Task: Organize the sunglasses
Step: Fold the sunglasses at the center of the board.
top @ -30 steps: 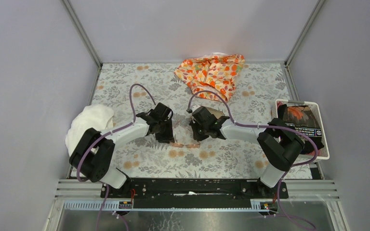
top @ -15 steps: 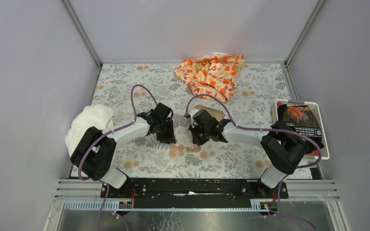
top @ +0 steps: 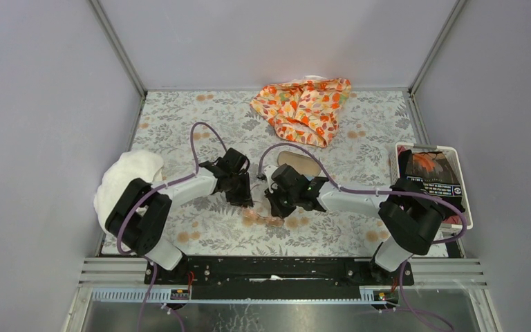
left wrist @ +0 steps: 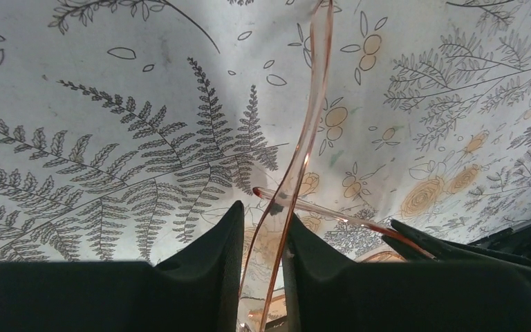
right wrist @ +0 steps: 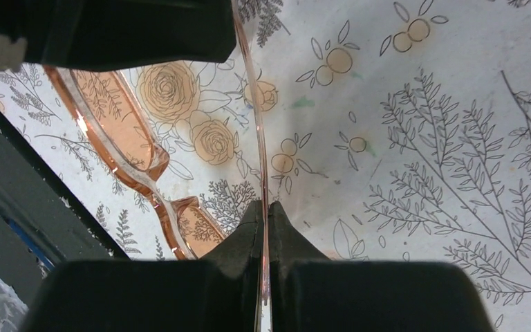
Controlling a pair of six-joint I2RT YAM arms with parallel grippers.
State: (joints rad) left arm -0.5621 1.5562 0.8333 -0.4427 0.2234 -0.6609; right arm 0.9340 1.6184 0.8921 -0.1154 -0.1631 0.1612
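The sunglasses (top: 266,217), thin translucent orange-pink with pale lenses, sit low over the floral table mat between my two grippers. My left gripper (top: 247,200) is at their left end. In the left wrist view one slim arm (left wrist: 303,145) runs between my narrowly spaced fingers (left wrist: 228,235), and the left gripper (left wrist: 264,213) is only part shut around it. My right gripper (top: 271,207) is at their right end. In the right wrist view it (right wrist: 263,205) is shut tight on the other slim arm (right wrist: 259,138). The frame front with its lenses (right wrist: 128,131) shows at the left.
A brown oblong case (top: 299,162) lies just behind the right gripper. An orange floral cloth (top: 304,107) is at the back centre. A white towel (top: 128,176) lies at the left edge. A white bin (top: 429,146) holding a dark packet stands at the right.
My right gripper has moved left and nearer, uncovering the brown case. The sunglasses have shifted slightly nearer with it. My left gripper has barely moved.
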